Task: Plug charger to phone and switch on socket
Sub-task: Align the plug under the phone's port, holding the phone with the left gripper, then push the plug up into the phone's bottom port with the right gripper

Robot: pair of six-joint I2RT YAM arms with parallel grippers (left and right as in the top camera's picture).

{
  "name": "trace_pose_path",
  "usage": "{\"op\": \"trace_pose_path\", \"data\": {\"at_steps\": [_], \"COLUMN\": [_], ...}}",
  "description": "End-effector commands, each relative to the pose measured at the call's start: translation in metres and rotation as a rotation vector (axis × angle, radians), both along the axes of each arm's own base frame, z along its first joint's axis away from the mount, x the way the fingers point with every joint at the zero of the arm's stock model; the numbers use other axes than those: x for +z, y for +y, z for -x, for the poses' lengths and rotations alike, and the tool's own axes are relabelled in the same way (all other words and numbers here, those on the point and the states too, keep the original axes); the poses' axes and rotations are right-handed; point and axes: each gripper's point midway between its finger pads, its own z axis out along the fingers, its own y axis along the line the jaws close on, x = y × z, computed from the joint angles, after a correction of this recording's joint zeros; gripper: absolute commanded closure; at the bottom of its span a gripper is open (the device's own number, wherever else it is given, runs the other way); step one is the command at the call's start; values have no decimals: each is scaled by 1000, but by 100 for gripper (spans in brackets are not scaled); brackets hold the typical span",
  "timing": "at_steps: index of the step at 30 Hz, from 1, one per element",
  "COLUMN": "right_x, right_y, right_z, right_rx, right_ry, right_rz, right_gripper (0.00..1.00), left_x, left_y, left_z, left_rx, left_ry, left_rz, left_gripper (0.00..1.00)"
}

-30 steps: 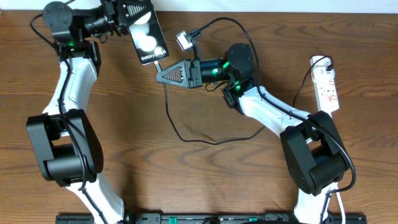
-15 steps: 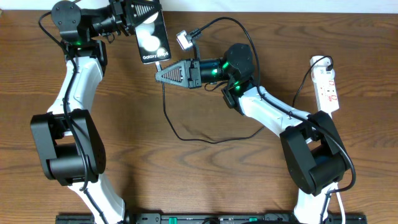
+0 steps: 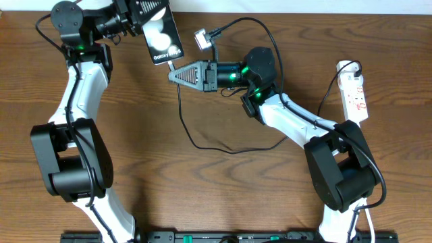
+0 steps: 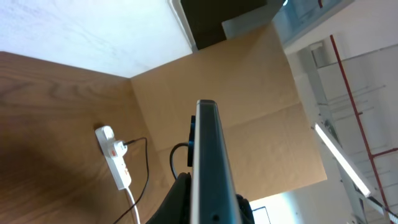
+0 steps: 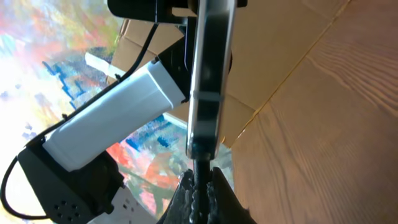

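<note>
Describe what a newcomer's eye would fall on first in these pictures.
The phone stands out, held up by the left end effector at the back left of the table, its screen glaring. The right end effector pinches the charger tip right at the phone's lower edge. The white socket lies apart at the far right.
</note>
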Motion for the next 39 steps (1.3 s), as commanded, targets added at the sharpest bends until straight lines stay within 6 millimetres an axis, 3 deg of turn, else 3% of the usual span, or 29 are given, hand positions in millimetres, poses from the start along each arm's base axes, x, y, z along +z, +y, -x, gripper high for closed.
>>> {"op": "trace_pose_path", "data": {"at_steps": [1, 39], "right_x": [10, 13], "right_y": [-17, -19], "right_z": [-51, -62], "right_rx": [-237, -290], "right_ry": [17, 86], "right_rz": [-57, -78], "right_gripper": [99, 99], "left_x": [3, -1], "left_y": [-9, -12], "left_z": [16, 21], "left_rx": [-80, -111], "left_ry": [-40, -75], "left_rz": [-45, -71], "left_gripper": [93, 93]}}
